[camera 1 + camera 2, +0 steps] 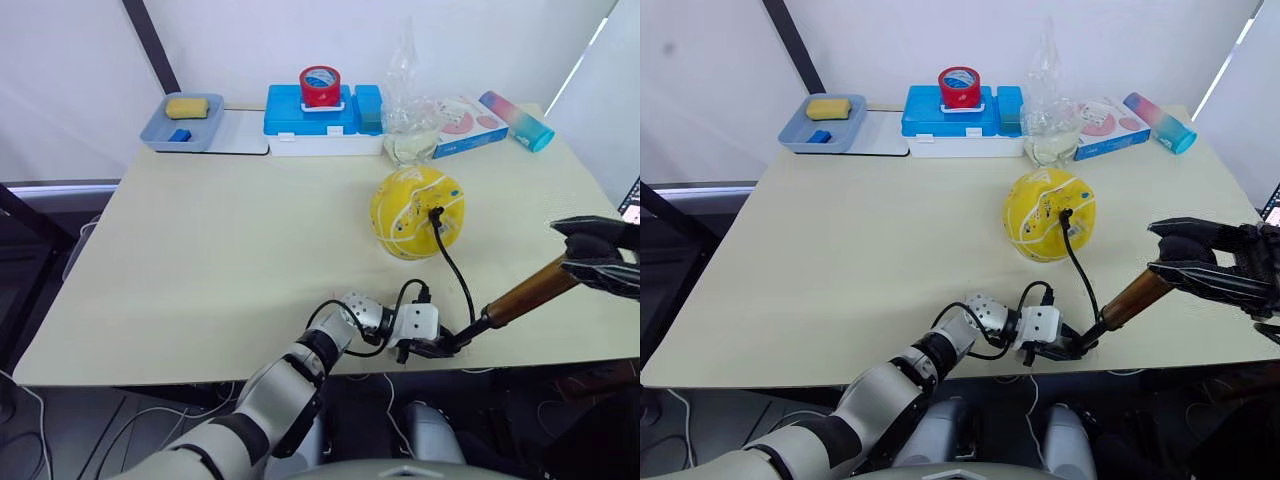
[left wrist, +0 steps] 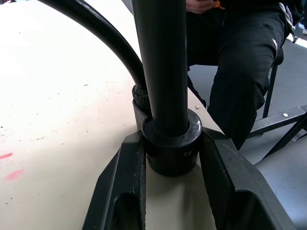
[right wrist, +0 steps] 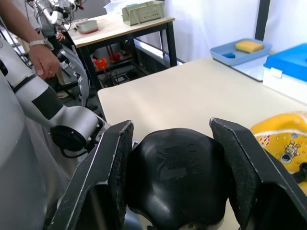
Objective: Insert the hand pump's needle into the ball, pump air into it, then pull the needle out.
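The ball [image 1: 416, 212] sits on the table [image 1: 220, 260], with the needle [image 1: 436, 213] in it. The hose [image 1: 455, 275] runs down to the pump [image 1: 520, 298] at the table's near edge. The left gripper [image 1: 432, 348] pinches the pump's lower cap; the right gripper [image 1: 1170, 250] pinches its black handle.

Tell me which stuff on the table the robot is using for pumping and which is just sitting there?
Using: the pump, its black hose, the yellow ball, the left claw gripping the pump's bottom end, the right claw gripping its handle.

Just sitting there: blue box, red tape roll, grey tray with a sponge, plastic bag, flat box, bottle.
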